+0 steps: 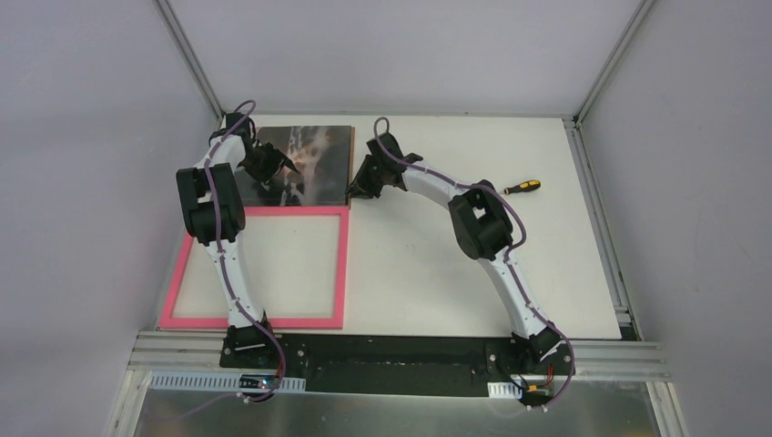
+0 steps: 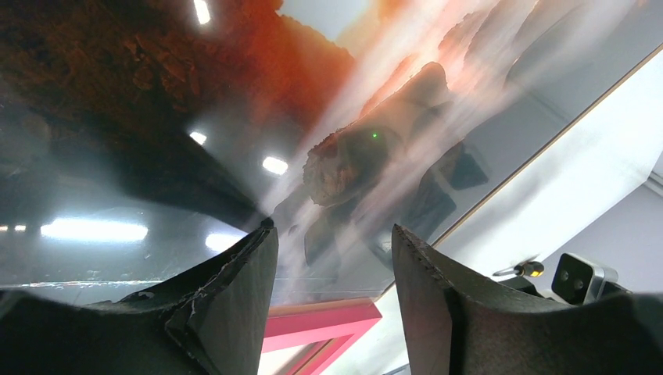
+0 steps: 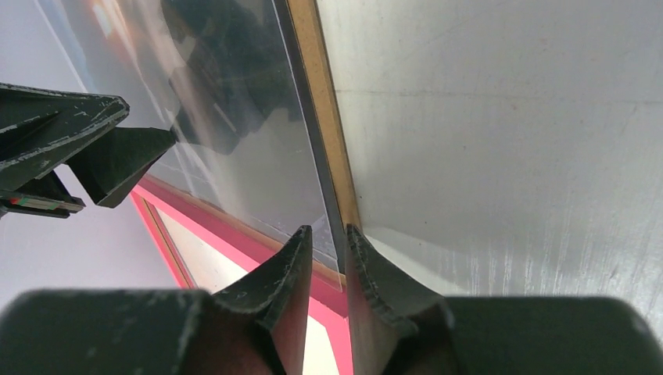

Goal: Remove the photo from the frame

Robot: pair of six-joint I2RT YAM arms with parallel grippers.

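The photo [image 1: 319, 159] is lying flat at the far left of the table [image 1: 437, 273], out of the frame [image 1: 343, 264]. The frame is sitting empty on the near side with bare tabletop showing through it, and the two are meeting along its far bar. The right gripper [image 3: 336, 246] is pinching the photo's right edge, its fingers nearly together on the board and glossy cover. The left gripper [image 2: 332, 242] is hovering over the picture, jaws apart, holding nothing. The separation is looking done; what is remaining seems to be letting go and pulling clear.
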